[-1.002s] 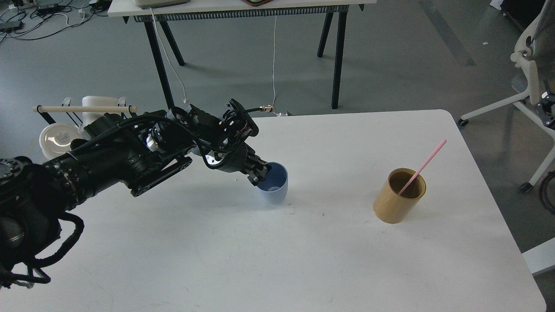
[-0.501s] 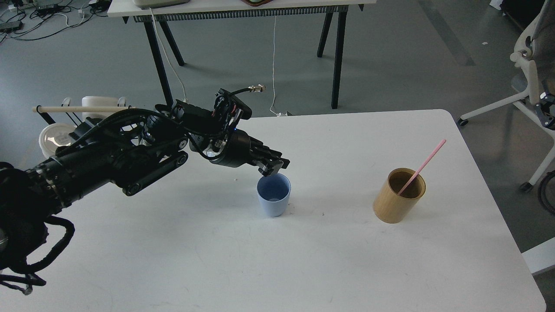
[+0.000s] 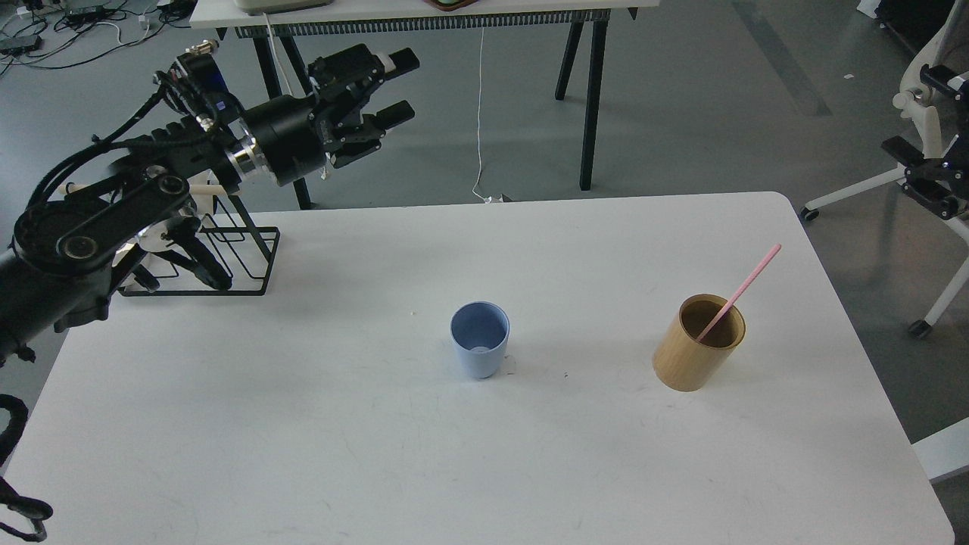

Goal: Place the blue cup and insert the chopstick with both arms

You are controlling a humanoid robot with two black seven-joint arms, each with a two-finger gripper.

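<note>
Far left, my left arm comes in from the edge and angles up and away from the surface. Its end effector hangs in the air above the far left corner, out over the floor, fingers spread apart with nothing between them. It's well clear of everything on the white surface.

Under the arm, at the back left corner, sits a black wire rack. A pale wooden rod on it is mostly hidden by the arm, so I can only see a short bit.

Moving right, the blue cup stands upright near the middle of the surface, open end up, darker blue inside. Nothing is touching it and nothing is in it. There's a tiny speck on the surface just beside its base on the right, too small to tell what it is.

Further right, well apart from the cup, is a tan wooden holder, also upright. The pink chopstick is in there, lower end down inside, leaning against the rim and sticking out up and to the right.

Off the surface on the far right is an office chair. The right end effector shows in front of it.
</note>
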